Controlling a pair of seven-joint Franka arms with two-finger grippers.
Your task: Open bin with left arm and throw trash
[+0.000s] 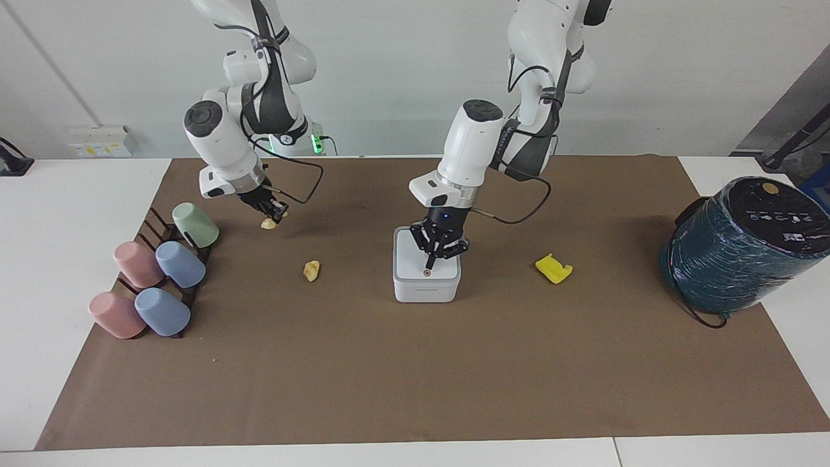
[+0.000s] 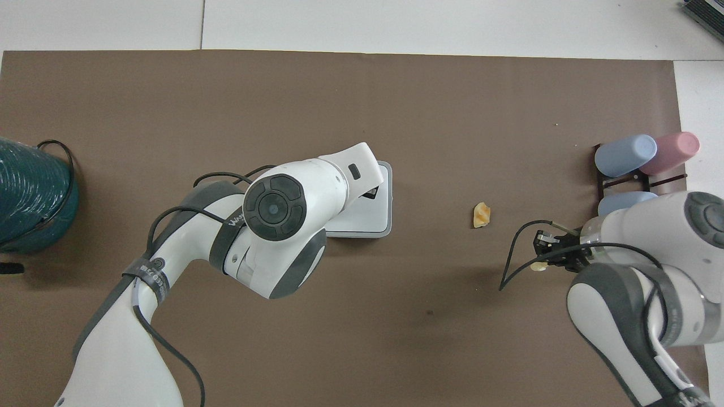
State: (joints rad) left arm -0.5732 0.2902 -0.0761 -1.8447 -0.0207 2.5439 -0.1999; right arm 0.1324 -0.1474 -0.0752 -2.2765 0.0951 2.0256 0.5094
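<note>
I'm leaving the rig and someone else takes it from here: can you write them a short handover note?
Left end effector: shut, tip down on the bin lid by its orange dot; lid not yet open.
Right end effector: shut on a tan scrap, raised off the mat.
Second tan scrap and yellow piece lie on the mat, either side of the bin.
Done: one scrap picked.
Left: open the lid, bin all three.

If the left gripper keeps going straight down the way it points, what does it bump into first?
Probably the closed lid of the bin. The left gripper, its jaws shut, points down just above the lid, near the orange dot. Whether it already touches is unclear.
</note>
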